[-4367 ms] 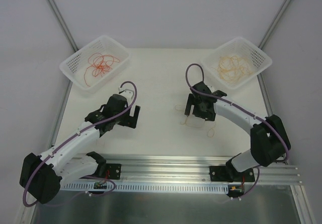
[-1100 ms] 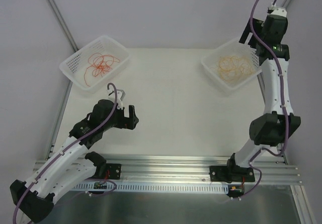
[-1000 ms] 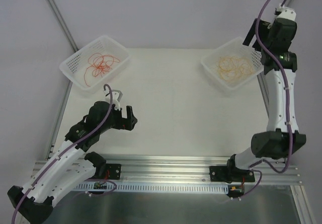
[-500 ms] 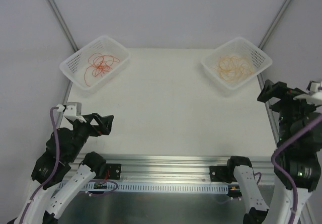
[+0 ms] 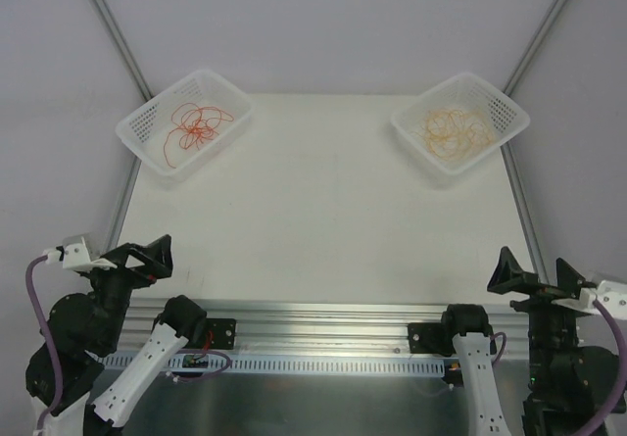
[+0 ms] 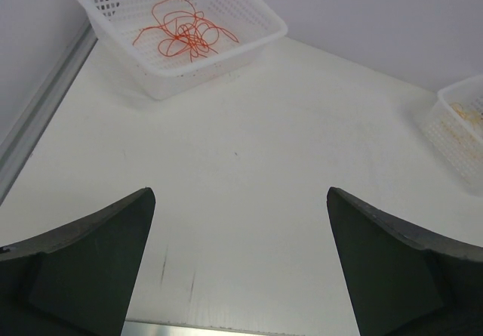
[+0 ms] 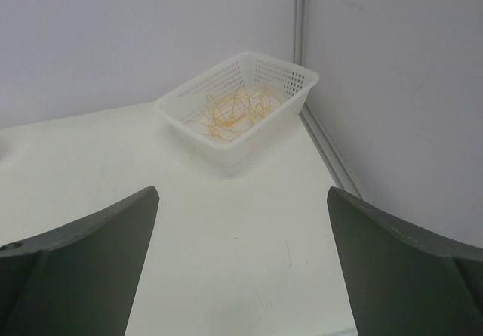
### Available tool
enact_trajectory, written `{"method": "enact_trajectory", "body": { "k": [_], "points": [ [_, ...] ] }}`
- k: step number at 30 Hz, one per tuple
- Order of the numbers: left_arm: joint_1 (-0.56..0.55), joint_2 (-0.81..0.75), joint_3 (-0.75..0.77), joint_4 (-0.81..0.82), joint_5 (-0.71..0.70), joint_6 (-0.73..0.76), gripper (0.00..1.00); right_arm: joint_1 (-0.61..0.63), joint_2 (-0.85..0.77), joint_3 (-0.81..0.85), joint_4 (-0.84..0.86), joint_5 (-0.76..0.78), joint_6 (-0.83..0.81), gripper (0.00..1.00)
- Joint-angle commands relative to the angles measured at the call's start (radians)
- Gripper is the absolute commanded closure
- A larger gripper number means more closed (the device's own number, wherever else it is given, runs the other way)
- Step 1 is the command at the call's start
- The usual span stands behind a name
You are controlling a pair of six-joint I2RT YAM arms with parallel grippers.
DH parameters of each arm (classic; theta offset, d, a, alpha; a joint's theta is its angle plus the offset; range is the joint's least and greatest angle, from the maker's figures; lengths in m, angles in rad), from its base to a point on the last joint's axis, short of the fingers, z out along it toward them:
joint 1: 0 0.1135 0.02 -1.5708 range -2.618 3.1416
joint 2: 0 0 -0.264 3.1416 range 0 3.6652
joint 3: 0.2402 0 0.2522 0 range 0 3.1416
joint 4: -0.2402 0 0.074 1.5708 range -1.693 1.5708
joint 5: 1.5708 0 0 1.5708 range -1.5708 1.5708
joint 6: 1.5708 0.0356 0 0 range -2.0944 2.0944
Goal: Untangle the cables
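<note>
The red cables [image 5: 193, 125] lie in a loose bunch inside the white basket [image 5: 157, 113] at the table's far left. The left wrist view shows the same red cables [image 6: 186, 34] in that basket [image 6: 196, 72]. Orange-yellow cables [image 5: 453, 130] lie in the white basket [image 5: 509, 108] at the far right, and the right wrist view shows these orange-yellow cables [image 7: 235, 112] in it [image 7: 260, 136]. My left gripper [image 5: 147, 260] [image 6: 240, 192] hangs open at the near left corner, holding nothing. My right gripper [image 5: 534, 265] [image 7: 243, 192] stands open and holds nothing at the near right corner.
The white table [image 5: 323, 201] lies between the two baskets and the arms. An aluminium rail [image 5: 323, 318] with the arm bases runs along the near edge. Metal frame bars [image 5: 122, 201] border the table's left and right sides.
Both arms have drawn back from over the table to the near corners. The right arm rose and moved away from the right basket. Both grippers stayed open.
</note>
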Motion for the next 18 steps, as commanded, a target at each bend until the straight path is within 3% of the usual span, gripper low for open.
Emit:
{"method": "enact_trajectory", "body": {
  "k": [1,11,18],
  "points": [
    [0.01,-0.162,0.086,-0.086,-0.056,-0.008,0.01,0.035,-0.09,-0.005,-0.119,0.002,-0.018,0.0],
    [0.003,-0.168,0.176,-0.277,-0.054,-0.14,0.01,0.05,-0.246,-0.01,-0.282,0.018,0.061,0.0],
    [0.003,-0.169,0.199,-0.333,-0.053,-0.201,0.01,0.063,-0.289,-0.032,-0.299,-0.013,0.083,0.0]
  ]
}}
